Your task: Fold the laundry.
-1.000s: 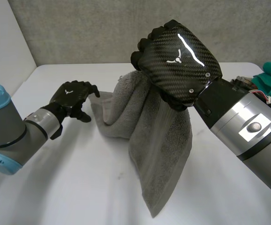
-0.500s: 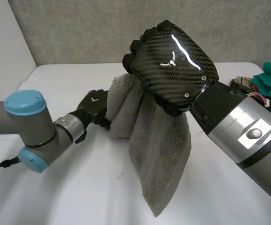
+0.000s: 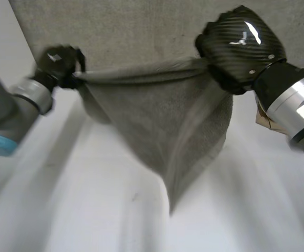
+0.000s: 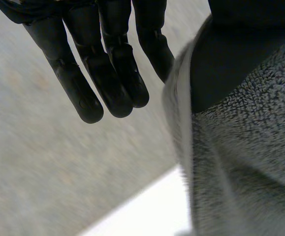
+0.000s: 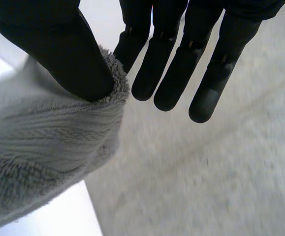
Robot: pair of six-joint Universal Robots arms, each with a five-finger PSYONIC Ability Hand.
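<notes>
In the head view the left hand [image 3: 60,64] and the right hand [image 3: 241,46] were raised well apart. Each was clamped on one end of the top edge of the grey towel [image 3: 157,126], and that edge ran taut and nearly level between them. Below it the cloth hung in a wedge, its side edges slanting inward from each hand to a low tip beneath and between them. Whether that tip touched the white table [image 3: 62,210] could not be told. Bare table surface showed under both hands and on either side of the hanging cloth, and a grey wall [image 3: 141,31] stood behind the hands.

In the left wrist view the left hand [image 4: 108,73] had its fingers nearly straight. The towel [image 4: 240,167] rose beside the nearest finger, its edge pinched there under the thumb.

In the right wrist view the right hand [image 5: 167,59] pressed its thumb on the towel's [image 5: 44,147] rounded corner, pinching it against the nearest finger. The other fingers reached straight past the cloth's edge toward the wall.
</notes>
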